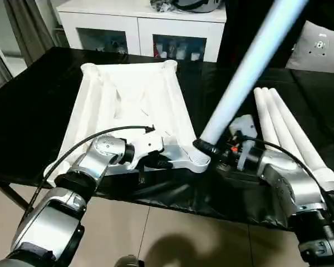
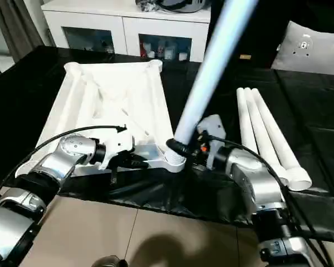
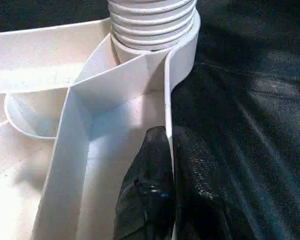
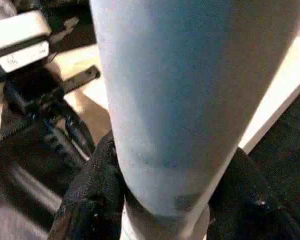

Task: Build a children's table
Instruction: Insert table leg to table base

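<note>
From my seat, starting on the left, I see the left gripper [image 3: 169,165] clenched on the thin side wall of the table top [image 1: 134,97], one black finger [image 3: 145,190] inside the rim against the pale ribbed underside and the other outside it over the black-covered work table [image 1: 33,105]. The top lies upside down on that cover, ribs up, with round sockets at its far corners. Just beyond my left fingertips, along the same wall, stands the near corner socket [image 3: 152,22], its outside ringed with ridges. Moving right, the right gripper [image 1: 207,149] is grasping a leg [image 1: 250,61] close to its lower end, a black finger [image 4: 92,192] pressed on either side of the tube. That leg rises steeply away from the fingers toward the top of the head camera's picture, tilted rather than upright, and its lower end sits at the ridged corner socket; I cannot tell how far it has gone in. Further right, beyond my right wrist and well apart from the fingers, three more legs [image 1: 292,130] lie side by side on the black cover, touching one another.
</note>
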Motion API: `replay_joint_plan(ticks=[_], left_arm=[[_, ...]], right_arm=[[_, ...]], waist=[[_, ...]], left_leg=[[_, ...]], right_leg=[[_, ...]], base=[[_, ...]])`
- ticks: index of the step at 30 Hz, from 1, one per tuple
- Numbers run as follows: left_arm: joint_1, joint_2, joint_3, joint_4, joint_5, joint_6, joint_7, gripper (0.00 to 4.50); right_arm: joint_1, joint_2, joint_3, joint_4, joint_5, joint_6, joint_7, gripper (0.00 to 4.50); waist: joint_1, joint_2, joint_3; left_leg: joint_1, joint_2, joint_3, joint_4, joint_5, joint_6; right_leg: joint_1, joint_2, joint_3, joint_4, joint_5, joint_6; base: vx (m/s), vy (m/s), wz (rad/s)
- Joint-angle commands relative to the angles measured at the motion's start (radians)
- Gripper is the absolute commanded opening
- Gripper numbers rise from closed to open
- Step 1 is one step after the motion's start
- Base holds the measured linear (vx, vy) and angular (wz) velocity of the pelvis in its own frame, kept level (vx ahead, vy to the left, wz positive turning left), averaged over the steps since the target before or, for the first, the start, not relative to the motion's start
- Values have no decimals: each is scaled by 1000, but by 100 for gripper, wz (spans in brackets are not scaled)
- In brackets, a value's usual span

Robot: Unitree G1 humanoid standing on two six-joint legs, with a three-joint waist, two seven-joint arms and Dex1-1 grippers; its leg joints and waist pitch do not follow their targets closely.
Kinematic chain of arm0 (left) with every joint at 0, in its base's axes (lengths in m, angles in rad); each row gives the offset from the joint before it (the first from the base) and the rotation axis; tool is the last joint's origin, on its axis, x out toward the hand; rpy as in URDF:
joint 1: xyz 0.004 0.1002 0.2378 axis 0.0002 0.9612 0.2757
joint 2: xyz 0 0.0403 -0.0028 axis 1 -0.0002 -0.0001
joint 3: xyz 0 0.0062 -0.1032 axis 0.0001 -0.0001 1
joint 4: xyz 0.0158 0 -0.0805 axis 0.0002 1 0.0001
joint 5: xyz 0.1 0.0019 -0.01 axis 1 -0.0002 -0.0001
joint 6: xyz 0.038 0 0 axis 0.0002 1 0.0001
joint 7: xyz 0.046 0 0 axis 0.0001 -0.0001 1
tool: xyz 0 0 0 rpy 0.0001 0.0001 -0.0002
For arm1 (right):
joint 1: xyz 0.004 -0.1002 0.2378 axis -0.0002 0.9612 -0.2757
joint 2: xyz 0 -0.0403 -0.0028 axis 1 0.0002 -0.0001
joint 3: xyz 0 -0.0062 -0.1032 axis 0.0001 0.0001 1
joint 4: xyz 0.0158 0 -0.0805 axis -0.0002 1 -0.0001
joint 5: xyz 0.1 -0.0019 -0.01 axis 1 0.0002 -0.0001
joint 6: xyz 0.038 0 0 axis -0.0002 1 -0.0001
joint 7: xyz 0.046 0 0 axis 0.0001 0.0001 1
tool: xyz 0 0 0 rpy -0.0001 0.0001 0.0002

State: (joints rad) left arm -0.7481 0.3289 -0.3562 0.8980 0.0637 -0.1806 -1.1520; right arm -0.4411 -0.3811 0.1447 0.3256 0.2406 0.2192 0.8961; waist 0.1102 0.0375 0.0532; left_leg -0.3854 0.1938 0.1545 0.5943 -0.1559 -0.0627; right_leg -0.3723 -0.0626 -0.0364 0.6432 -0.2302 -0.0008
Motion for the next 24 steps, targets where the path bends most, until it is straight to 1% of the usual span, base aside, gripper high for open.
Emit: replay_joint_plan(ticks=[1, 2, 4, 5, 6, 7, 9, 11, 14, 15, 16, 20, 21, 22, 23, 24], left_arm=[[-24, 13, 1, -10, 8, -23, -16, 0], [-27, 14, 0, -10, 9, -24, -21, 0], [-40, 16, -1, 0, 10, -27, -31, 0], [-45, 16, 0, 5, 10, -28, -34, 0], [-51, 17, 0, 11, 10, -30, -40, 0], [-57, 18, -2, 16, 12, -33, -48, 0], [-69, 17, -2, 31, 20, -38, -53, 0], [-77, 16, -1, 40, 26, -40, -52, 0], [-82, 17, 2, 41, 27, -38, -52, 0], [-82, 17, 4, 41, 26, -36, -53, 0], [-82, 15, 10, 41, 20, -30, -54, 0], [-58, 11, 30, 21, 1, 4, -44, 0], [-55, 11, 32, 17, 0, 12, -41, 0], [-42, 9, 40, -3, -4, 50, -20, 0], [-30, 5, 44, -21, -8, 70, -7, 0], [-12, -1, 51, -52, -16, 111, 8, 0]], right_arm=[[40, -28, 62, 101, -86, 43, 12, 188], [35, -31, 68, 107, -89, 45, 21, 188], [20, -33, 77, 121, -86, 56, 45, 188], [14, -33, 80, 127, -86, 59, 52, 188], [8, -35, 87, 133, -86, 65, 65, 188], [1, -38, 95, 140, -89, 67, 79, 188], [-15, -37, 104, 158, -90, 72, 95, 188], [-25, -36, 109, 168, -89, 74, 104, 188], [-27, -34, 119, 167, -91, 80, 115, 188], [-27, -34, 121, 166, -92, 81, 118, 188], [-26, -31, 120, 162, -89, 88, 119, 188], [-15, 8, 94, 123, -49, 154, 78, 188], [-14, 11, 92, 119, -48, 159, 73, 188], [-7, 23, 84, 102, -40, 181, 46, 188], [-3, 33, 77, 91, -38, 200, 19, 188], [1, 48, 67, 79, -37, 224, -20, 188]], waist=[[-2, 5, -56], [-2, 4, -56], [-2, 3, -60], [-2, 4, -61], [-3, 8, -62], [-3, 7, -63], [-3, 7, -64], [-4, 7, -63], [-5, 5, -62], [-5, 5, -62], [-6, 3, -62], [-6, 3, -60], [-7, 3, -61], [-7, 2, -59], [-7, 3, -58], [-9, 7, -56]], left_leg=[[26, 34, -7, -83, -361, -33], [26, 34, -7, -84, -360, -33], [23, 35, -6, -83, -326, -25], [23, 34, -5, -82, -315, -23], [22, 33, -5, -80, -301, -19], [22, 33, -4, -79, -294, -16], [23, 34, -4, -79, -289, -13], [23, 34, -3, -79, -296, -13], [23, 34, -3, -80, -302, -14], [24, 35, -3, -81, -303, -14], [23, 35, -3, -81, -301, -13], [23, 35, -3, -84, -299, -11], [24, 35, -3, -84, -301, -12], [25, 37, -4, -86, -307, -16], [25, 38, -4, -88, -309, -18], [27, 38, -5, -90, -328, -23]], right_leg=[[25, -80, 40, -102, -239, -217], [25, -79, 41, -103, -238, -216], [29, -78, 41, -100, -180, -225], [30, -77, 40, -98, -159, -229], [30, -74, 39, -95, -123, -238], [32, -73, 38, -93, -98, -245], [33, -73, 37, -92, -78, -251], [33, -74, 37, -93, -85, -257], [34, -76, 38, -94, -106, -255], [33, -76, 38, -95, -110, -255], [33, -76, 38, -96, -112, -254], [31, -75, 38, -96, -120, -254], [31, -76, 38, -96, -126, -253], [30, -77, 39, -98, -140, -250], [30, -77, 39, -97, -146, -249], [27, -78, 39, -100, -176, -246]], base=[[0, 0, 0], [0, 0, 0], [0, 0, 0], [0, 0, 0], [0, 0, 0], [0, 0, 0], [0, 0, 0], [0, 0, 0], [0, 0, 0], [0, 0, 0], [0, 0, 0], [0, 0, 0], [0, 0, 0], [0, 0, 0], [0, 0, 0], [0, 0, 0]])
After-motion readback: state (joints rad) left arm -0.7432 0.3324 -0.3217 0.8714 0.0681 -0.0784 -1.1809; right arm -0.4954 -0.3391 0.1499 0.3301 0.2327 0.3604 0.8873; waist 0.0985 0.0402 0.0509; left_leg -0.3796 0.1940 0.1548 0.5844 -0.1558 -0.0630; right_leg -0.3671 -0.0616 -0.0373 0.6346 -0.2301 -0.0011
